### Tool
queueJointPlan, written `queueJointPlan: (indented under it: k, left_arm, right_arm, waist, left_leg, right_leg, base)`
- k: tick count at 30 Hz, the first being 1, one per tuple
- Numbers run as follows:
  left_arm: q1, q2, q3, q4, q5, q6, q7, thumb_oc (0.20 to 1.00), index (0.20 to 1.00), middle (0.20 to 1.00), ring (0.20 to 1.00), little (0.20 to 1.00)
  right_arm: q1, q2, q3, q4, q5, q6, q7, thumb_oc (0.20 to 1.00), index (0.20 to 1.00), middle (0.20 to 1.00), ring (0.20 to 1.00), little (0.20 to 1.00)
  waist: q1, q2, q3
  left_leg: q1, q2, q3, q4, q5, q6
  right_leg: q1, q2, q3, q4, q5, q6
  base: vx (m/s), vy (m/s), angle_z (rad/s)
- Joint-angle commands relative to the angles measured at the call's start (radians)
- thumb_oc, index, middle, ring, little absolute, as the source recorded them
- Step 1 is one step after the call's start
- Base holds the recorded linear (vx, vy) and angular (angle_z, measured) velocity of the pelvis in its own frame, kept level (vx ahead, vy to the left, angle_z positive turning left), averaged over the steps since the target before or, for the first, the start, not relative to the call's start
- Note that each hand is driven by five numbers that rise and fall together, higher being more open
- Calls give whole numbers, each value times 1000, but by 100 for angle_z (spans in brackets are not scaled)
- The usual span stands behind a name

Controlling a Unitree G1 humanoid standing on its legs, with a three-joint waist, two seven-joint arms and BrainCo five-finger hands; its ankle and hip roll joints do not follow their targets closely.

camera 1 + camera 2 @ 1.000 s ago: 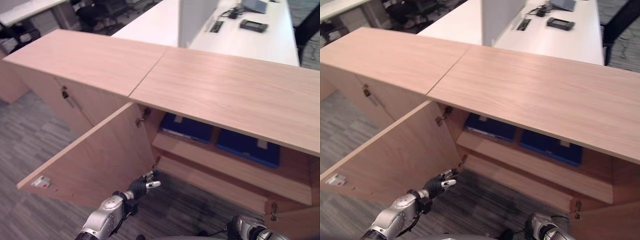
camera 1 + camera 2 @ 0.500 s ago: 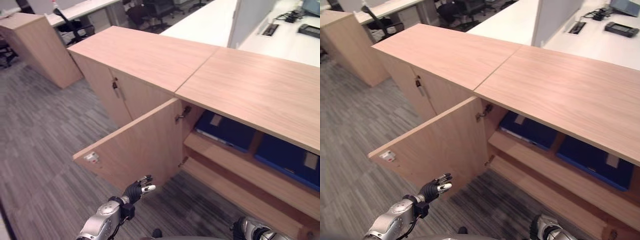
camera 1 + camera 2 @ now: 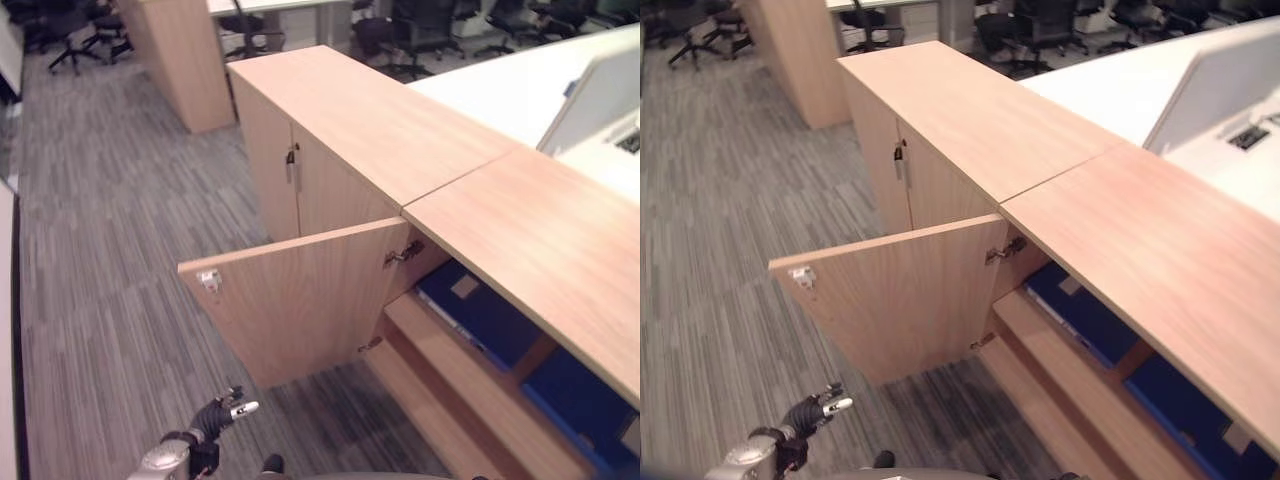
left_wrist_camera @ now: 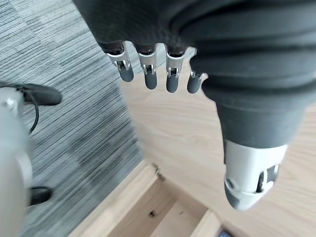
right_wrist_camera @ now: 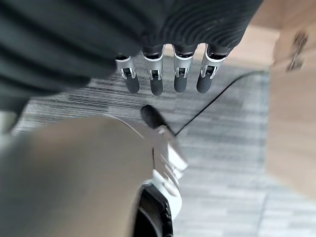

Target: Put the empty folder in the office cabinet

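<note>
Your head camera has swung left. The left hand (image 3: pixel 222 411) has dropped lower and moved away from the open cabinet door (image 3: pixel 300 300).

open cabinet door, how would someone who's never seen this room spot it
Start at the long row of light wood office cabinets beside the white desks. Midway along the row, the open cabinet door swings out over the grey carpet, exposing shelves with blue folders. The doors next to it are shut; this one bears a small white latch at its outer top corner.
</note>
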Motion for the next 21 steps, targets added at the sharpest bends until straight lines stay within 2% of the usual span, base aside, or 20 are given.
queueJointPlan:
  k: [1, 2, 4, 7, 8, 14, 21]
  left_arm:
    - [-27, 2, 119, -121, -22, -71, 66, 1000, 1000, 1000, 1000, 1000]
    - [-30, 0, 163, -121, -34, -77, 90, 1000, 1000, 1000, 1000, 1000]
    - [-34, 2, 184, -122, -38, -83, 101, 1000, 1000, 1000, 1000, 1000]
    - [-53, 13, 241, -116, -10, -105, 141, 1000, 1000, 1000, 1000, 1000]
    - [-63, 7, 259, -117, 21, -121, 153, 1000, 1000, 1000, 1000, 1000]
    - [-118, 24, 318, -72, 51, -147, 220, 1000, 1000, 1000, 1000, 1000]
    - [-230, 80, 302, 40, 93, -159, 250, 1000, 1000, 1000, 1000, 1000]
  right_arm:
    - [4, -11, 12, 14, 72, -2, -7, 1000, 1000, 1000, 1000, 1000]
    - [18, -15, 8, 11, 71, -1, 2, 1000, 1000, 1000, 1000, 1000]
    - [28, -14, 7, 7, 70, -2, 7, 1000, 1000, 1000, 1000, 1000]
    - [48, -17, -11, -3, 80, -8, -3, 1000, 1000, 1000, 1000, 1000]
    - [70, -6, -27, -9, 93, -17, -11, 1000, 1000, 1000, 1000, 1000]
    - [114, 31, -48, -38, 147, -22, -15, 1000, 1000, 1000, 1000, 1000]
    - [105, 51, -31, -81, 196, -24, -12, 1000, 1000, 1000, 1000, 1000]
  waist:
    - [-3, -9, 27]
    - [0, -16, 31]
    - [2, -19, 29]
    - [3, -24, 26]
    - [-5, -17, 9]
    - [-20, -9, -23]
    - [-33, -12, -38]
  left_leg:
    - [-56, -100, 27, 81, -100, 8]
    - [-65, -83, 18, 89, -83, 5]
    - [-67, -80, 1, 78, -78, 6]
    - [-75, -98, -59, 48, -69, 8]
    - [-48, -93, -50, -5, -59, 7]
    - [7, -110, -29, -61, -69, 14]
    - [37, -120, 8, -72, -91, 28]
  right_leg:
    - [-58, -31, -38, 87, -90, 18]
    - [-54, -32, -31, 85, -91, 15]
    - [-55, -29, -23, 83, -92, 13]
    - [-58, -14, 3, 79, -91, 6]
    - [-49, -5, 7, 64, -90, 7]
    - [-42, -9, 23, 34, -68, 18]
    - [-43, -21, 58, 22, -44, 38]
  base:
    - [-11, -49, 23]
    - [-5, -25, 10]
    - [11, -22, -17]
    - [46, -14, -13]
    - [87, 34, -12]
    - [45, 76, -15]
    - [13, 76, -23]
